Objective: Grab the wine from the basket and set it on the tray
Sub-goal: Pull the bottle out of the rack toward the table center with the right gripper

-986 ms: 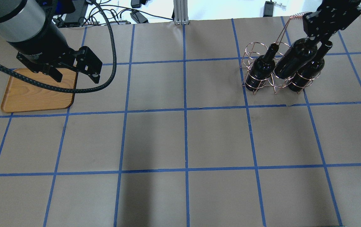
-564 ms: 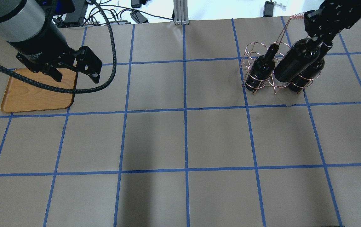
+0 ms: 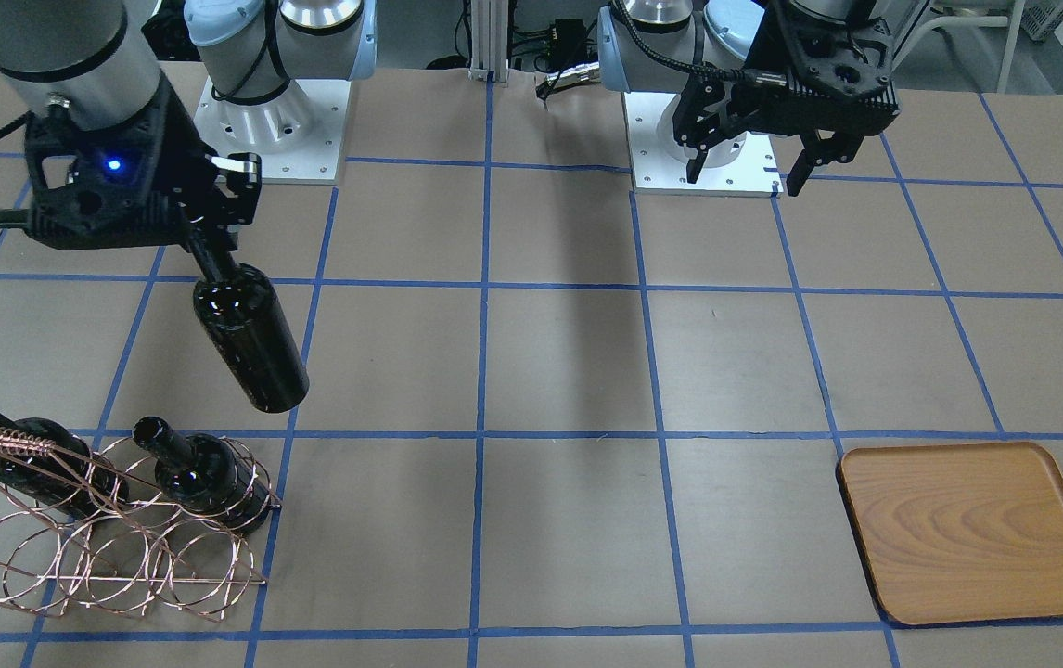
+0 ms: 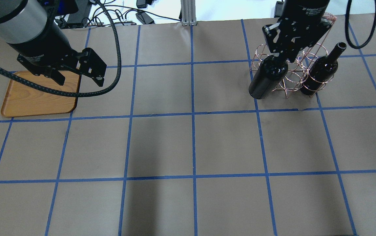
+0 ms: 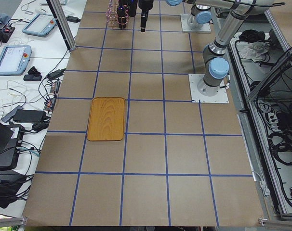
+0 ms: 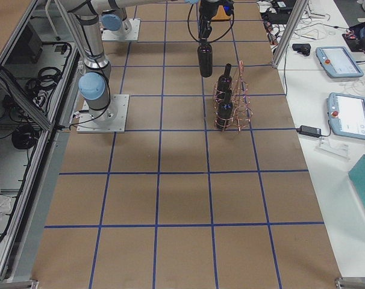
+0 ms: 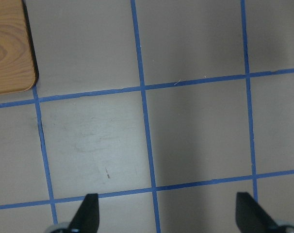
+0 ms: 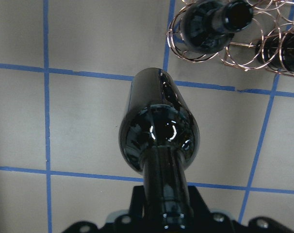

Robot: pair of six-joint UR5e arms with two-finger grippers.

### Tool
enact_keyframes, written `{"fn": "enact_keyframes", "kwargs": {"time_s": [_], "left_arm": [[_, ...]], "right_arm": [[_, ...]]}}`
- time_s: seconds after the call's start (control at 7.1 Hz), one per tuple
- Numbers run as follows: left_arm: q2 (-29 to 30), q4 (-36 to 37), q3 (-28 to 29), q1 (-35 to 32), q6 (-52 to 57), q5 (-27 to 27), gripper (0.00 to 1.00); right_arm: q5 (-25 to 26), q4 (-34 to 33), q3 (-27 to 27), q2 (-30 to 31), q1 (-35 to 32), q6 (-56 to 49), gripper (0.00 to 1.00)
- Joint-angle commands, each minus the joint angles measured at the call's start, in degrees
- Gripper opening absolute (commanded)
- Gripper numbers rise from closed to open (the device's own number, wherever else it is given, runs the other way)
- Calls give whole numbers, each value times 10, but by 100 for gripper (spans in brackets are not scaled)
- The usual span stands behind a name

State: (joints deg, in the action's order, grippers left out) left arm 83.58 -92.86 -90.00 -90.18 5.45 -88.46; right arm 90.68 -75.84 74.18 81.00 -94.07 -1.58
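1. The copper wire basket (image 3: 123, 577), made of joined round rings, holds two dark bottles (image 3: 205, 480) standing in its rings.
2. The wine bottle (image 3: 249, 343), glossy and near-black, hangs tilted above the brown tabletop (image 3: 569, 371) near the basket, its long neck clamped in the right gripper (image 3: 207, 243).
3. The grained wooden tray (image 3: 967, 529), round-cornered with a low rim, lies well apart from the basket.
4. The left gripper (image 3: 743, 172) has its fingers spread wide.

The wine (image 4: 266, 79) has left basket (image 4: 293, 69) in right claw (image 4: 282, 58).

Glossy black wine (image 3: 249, 343), rose-copper basket (image 3: 123, 580), grained light-brown tray (image 3: 972, 529)
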Motion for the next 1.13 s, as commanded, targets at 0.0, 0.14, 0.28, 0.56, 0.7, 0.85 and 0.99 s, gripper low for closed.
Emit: {"fn": "enact_keyframes", "kwargs": {"time_s": [0.0, 0.14, 0.28, 0.56, 0.7, 0.85, 0.99], "left_arm": [[-1, 0, 0, 0, 0, 0, 100], [-1, 0, 0, 0, 0, 0, 100], [-1, -1, 0, 0, 0, -1, 100], [-2, -1, -1, 0, 1, -1, 100], [-1, -1, 0, 0, 0, -1, 100], [-1, -1, -1, 0, 0, 0, 100], [-2, -1, -1, 0, 1, -1, 100]], "right_arm": [[-22, -28, 3, -29, -67, 88, 0], [-32, -61, 4, -50, -97, 137, 0], [-32, -92, 4, -71, -133, 187, 0], [-32, -144, 5, -112, -179, 258, 0], [-32, -151, 6, -125, -195, 281, 0], [-32, -156, 12, -132, -203, 290, 0], [-37, -157, 18, -132, -204, 293, 0]]}}
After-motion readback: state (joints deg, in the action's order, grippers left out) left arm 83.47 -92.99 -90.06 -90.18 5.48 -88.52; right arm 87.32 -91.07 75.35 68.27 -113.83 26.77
